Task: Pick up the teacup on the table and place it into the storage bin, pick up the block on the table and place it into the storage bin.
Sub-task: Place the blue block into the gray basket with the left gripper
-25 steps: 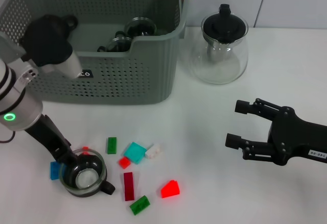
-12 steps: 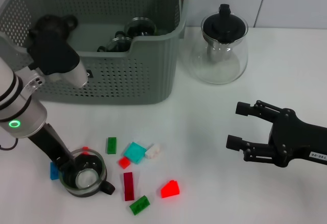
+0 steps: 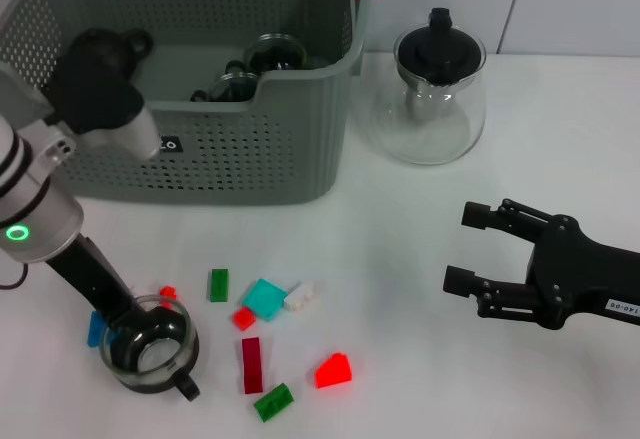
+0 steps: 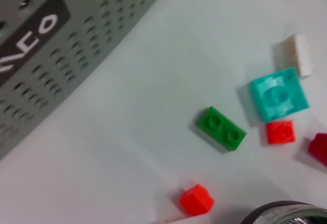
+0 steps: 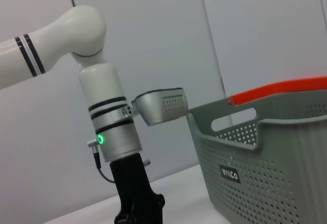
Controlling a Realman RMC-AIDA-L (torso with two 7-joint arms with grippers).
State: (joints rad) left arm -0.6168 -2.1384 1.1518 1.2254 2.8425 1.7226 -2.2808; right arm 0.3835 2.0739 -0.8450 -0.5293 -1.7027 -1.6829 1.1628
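Head view lays out my white tabletop, and the largest thing on it is the storage bin, grey-green and perforated, filling the far left part with an orange tag at its far right rim. At least two glass cups already lie inside it. Just beside the bin, toward the far right, stands a glass teapot with a black lid.

My left jaws are down at the near left edge of the tabletop, on the rim of the glass teacup, its handle pointing toward the near edge. Those jaws are nearly closed, but I cannot tell whether the teacup is off the surface. My right jaws hover over the right side of the tabletop, well apart from everything, fingers spread wide and empty.

Blocks lie scattered beside the teacup: a teal block with a white block touching it, a dark red bar, a bright red wedge, a green block, another green one near the front edge, and a blue block partly hidden behind my left arm.
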